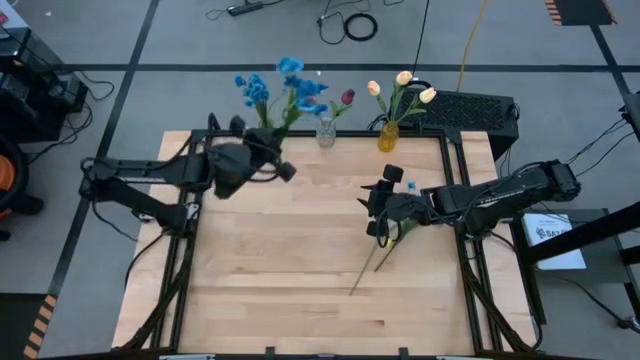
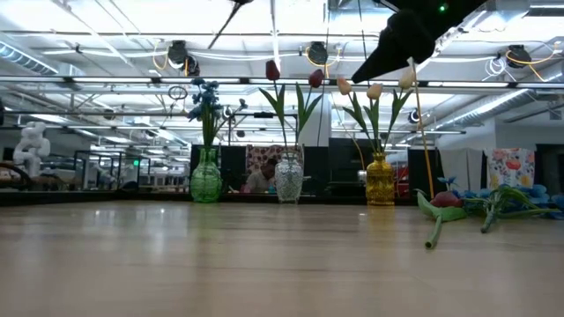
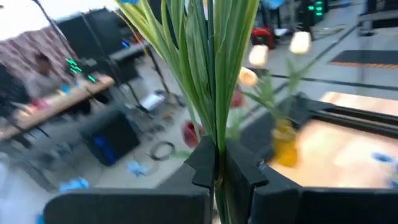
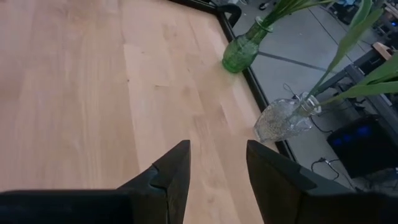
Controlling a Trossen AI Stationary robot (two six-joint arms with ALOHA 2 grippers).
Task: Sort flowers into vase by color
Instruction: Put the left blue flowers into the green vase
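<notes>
- Your left gripper (image 3: pixel 216 169) is clenched on a blue flower stem (image 3: pixel 214 93), up near the green vase (image 1: pixel 268 128) at the upper middle of the high view. My guess is you're holding it low on the stem so the bottom end can drop into the vase neck.
- The blue blossoms (image 1: pixel 290 80) fan out past the table's back edge in the high view, bright blue on long green leaves.
- Your right gripper (image 4: pixel 214 171) is at the centre-right of the high view with its fingers apart and nothing between them, only bare table (image 4: pixel 74 93). It looks parked over the leftovers, ready for the next pick.
- Those leftovers (image 2: pixel 476 204) lie at the right of the low view: green stems flat on the wood, a dark red head and some blue bits.
- The sorting looks mostly sensible so far: red tulips (image 2: pixel 273 70) in the clear vase (image 2: pixel 289 179), cream tulips (image 1: pixel 403 80) in the yellow vase (image 1: pixel 388 136), all in a row along the back edge.
</notes>
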